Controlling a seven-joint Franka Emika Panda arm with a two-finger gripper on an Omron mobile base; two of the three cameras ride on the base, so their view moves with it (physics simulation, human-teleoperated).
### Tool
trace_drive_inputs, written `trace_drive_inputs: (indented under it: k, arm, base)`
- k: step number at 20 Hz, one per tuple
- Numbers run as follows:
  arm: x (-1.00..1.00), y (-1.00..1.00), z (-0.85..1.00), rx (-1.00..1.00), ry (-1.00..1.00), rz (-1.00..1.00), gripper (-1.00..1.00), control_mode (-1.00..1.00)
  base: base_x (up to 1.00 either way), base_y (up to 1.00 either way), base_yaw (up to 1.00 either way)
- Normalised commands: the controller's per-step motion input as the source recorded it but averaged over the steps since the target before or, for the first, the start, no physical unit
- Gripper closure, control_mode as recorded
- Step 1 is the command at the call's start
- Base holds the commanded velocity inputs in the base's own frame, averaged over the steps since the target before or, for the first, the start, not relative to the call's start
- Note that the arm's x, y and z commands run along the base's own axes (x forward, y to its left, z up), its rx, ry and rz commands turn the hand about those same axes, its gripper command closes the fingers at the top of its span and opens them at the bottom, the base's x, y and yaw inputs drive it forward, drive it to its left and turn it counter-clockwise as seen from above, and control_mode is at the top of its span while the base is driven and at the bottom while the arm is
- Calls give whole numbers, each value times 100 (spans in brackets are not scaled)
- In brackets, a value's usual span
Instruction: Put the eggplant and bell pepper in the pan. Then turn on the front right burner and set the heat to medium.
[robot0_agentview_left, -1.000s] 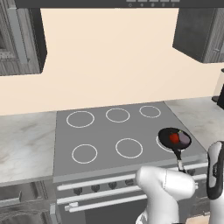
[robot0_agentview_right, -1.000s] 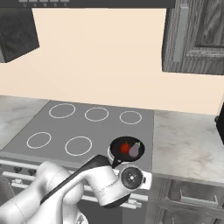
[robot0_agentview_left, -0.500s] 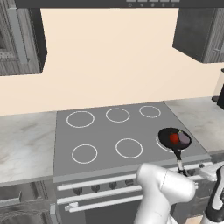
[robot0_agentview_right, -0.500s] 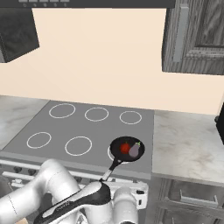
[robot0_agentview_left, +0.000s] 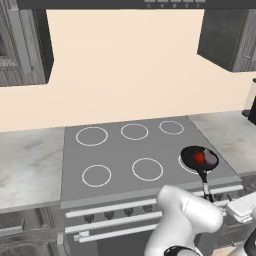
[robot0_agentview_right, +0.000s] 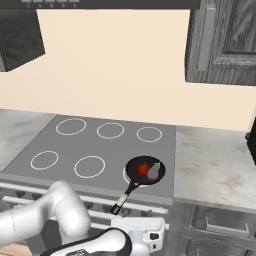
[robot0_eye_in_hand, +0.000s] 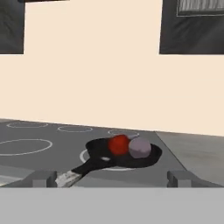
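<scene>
One flat grey cooktop (robot0_agentview_left: 125, 155) lies between two pale marbled counters, the left counter (robot0_agentview_left: 27, 165) and the right counter (robot0_agentview_right: 212, 167), and it carries six white ring burners: three along the back and three along the front. The front right burner (robot0_eye_in_hand: 85, 155) sits under the single black pan (robot0_agentview_right: 145, 170), so only part of its ring peeps out beside the pan's rim. The pan is small, round and shallow, with a thin dark handle (robot0_agentview_right: 125, 196) with a pale band before the black tip that reaches toward the stove's front edge. Inside it lie two pieces of produce, touching side by side: one bright red, roundish bell pepper (robot0_eye_in_hand: 118, 145) and one dull purple-grey, rounded eggplant (robot0_eye_in_hand: 139, 148), about equal in size and far smaller than the pan. The gripper (robot0_eye_in_hand: 111, 178) hangs low in front of the stove with its two dark fingertips (robot0_eye_in_hand: 41, 177) spread wide apart, grasping nothing, apart from the pan.
</scene>
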Motion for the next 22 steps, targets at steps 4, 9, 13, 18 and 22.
trace_drive_inputs:
  k: [4, 9, 13, 18, 22]
  arm:
    - [0, 0, -27, -2, 0, 0, -100, -100]
    - [0, -15, -35, -5, 0, -2, -100, -100]
    - [0, -11, -32, 0, 0, -2, -100, -100]
    - [0, -5, -27, 0, 0, -2, -100, -100]
    - [0, -2, -18, -1, 0, -6, -100, -100]
  base:
    - [0, 0, 0]
    - [0, 0, 0]
    - [0, 0, 0]
    - [0, 0, 0]
    - [0, 0, 0]
